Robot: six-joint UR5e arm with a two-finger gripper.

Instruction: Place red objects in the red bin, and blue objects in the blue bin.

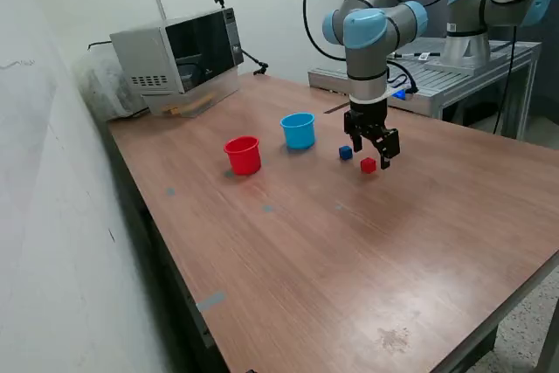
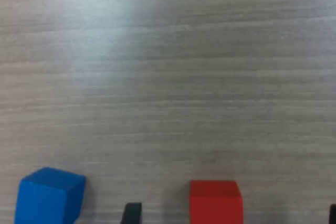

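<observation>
A small red cube [image 1: 368,165] and a small dark blue cube [image 1: 346,153] lie on the wooden table [image 1: 349,259], to the exterior view's right of the cups. The red cup [image 1: 243,155] and the light blue cup [image 1: 298,130] stand upright side by side. I see no second cube of either colour. My gripper [image 1: 374,149] is open and hangs low over the red cube. In the wrist view the red cube [image 2: 216,202] sits between my two dark fingertips [image 2: 131,213], untouched, with the blue cube [image 2: 50,196] outside them.
A microwave [image 1: 179,50] stands at the table's back corner by the wall. A second arm's base [image 1: 476,19] sits on a metal bench [image 1: 454,72] behind the table. The table's front edge [image 1: 489,321] is near, at the exterior view's right.
</observation>
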